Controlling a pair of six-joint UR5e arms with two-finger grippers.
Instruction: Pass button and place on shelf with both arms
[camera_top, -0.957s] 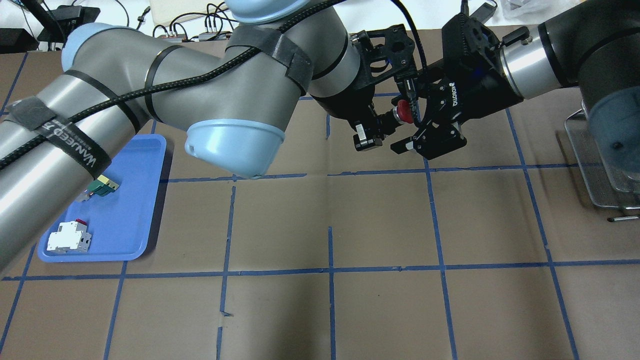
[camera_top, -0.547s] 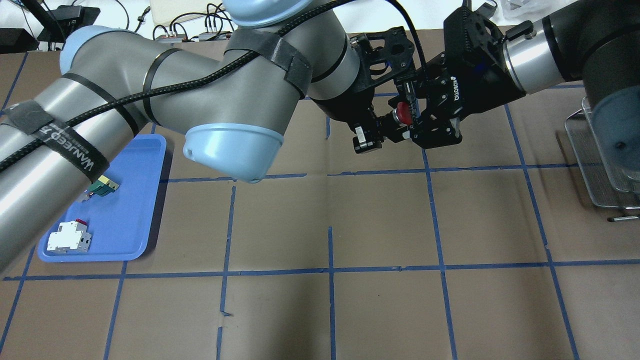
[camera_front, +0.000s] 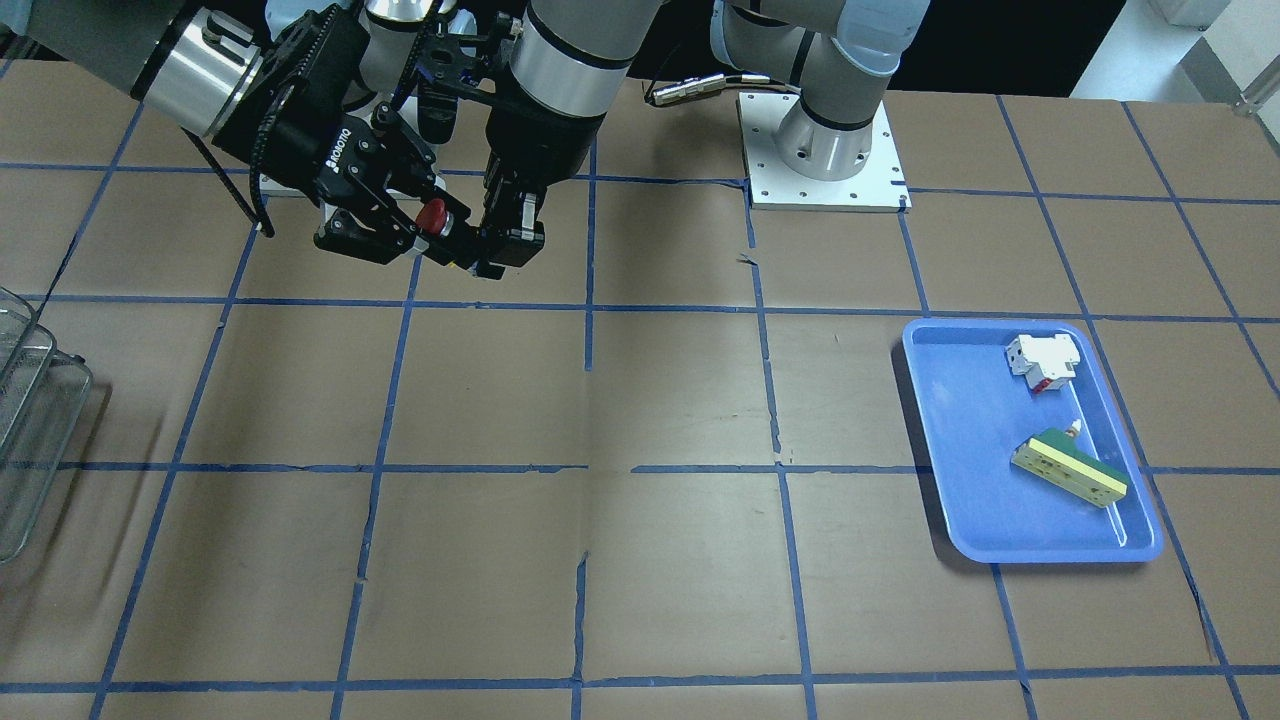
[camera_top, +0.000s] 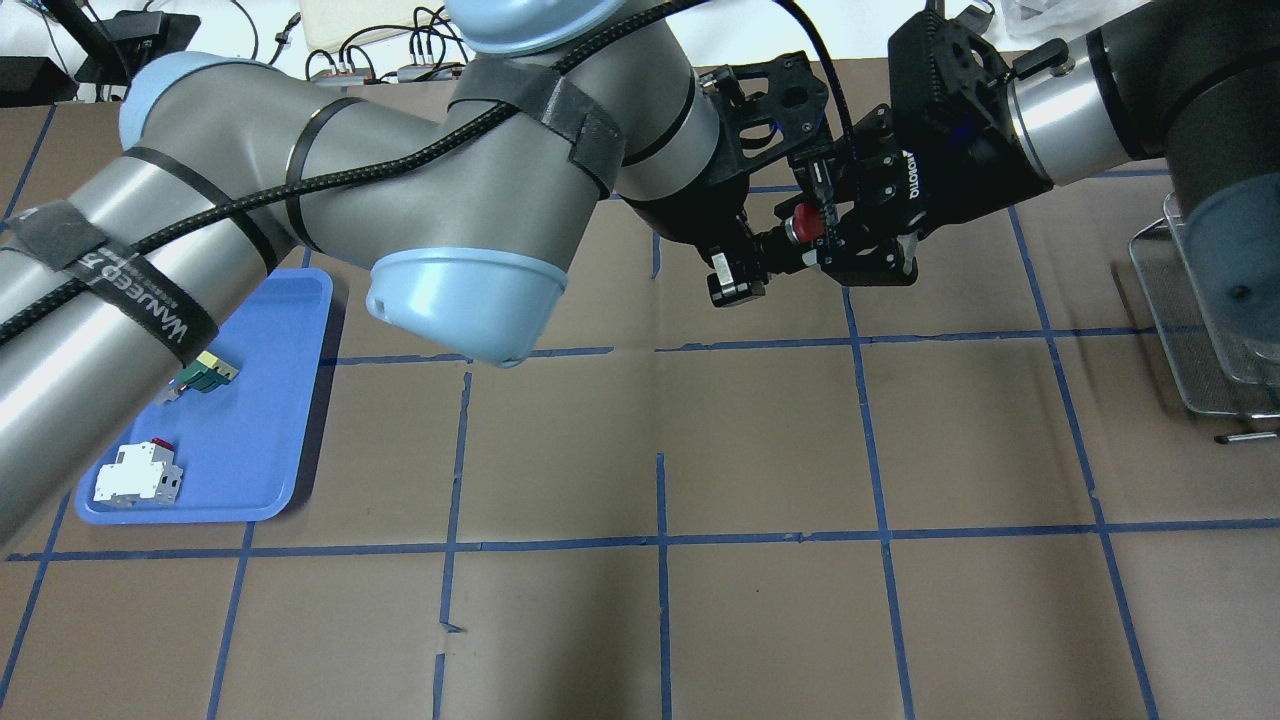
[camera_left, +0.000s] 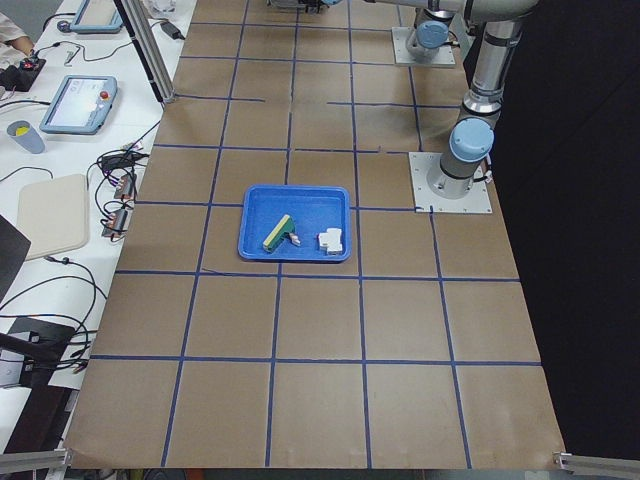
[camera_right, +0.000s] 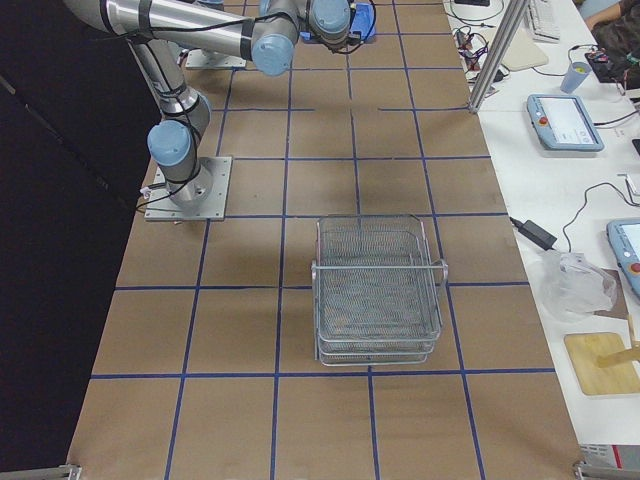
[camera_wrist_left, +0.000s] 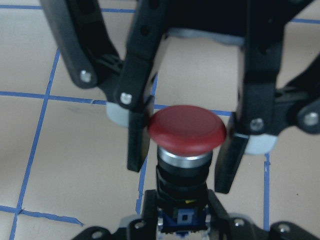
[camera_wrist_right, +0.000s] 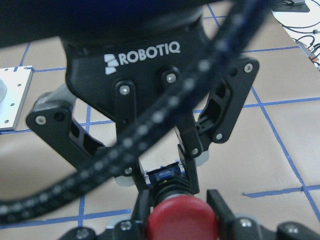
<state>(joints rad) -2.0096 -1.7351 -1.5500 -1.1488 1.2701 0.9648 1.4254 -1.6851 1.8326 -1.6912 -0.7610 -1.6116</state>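
Right claw (camera_top: 832, 236) was spread wide around the cap a second ago; now its fingers (camera_wrist_left: 138, 134) are closing in on the button (camera_wrist_left: 186, 132) by the red cap. Left claw (camera_top: 772, 252) pinches the black body, and alone holds it mid-air above the tabletop (camera_top: 760, 450), far middle. Handover grip looks nearly made; left should release next, and the shelf (camera_right: 378, 290) is well apart.

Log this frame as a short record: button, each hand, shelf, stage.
button: held above the table, in the left hand
left hand: shut on the button's black body
right hand: still closing on its red cap
shelf: on the table, far from the button
stage: left hand grips the button, right hand still closing; left hand not yet released
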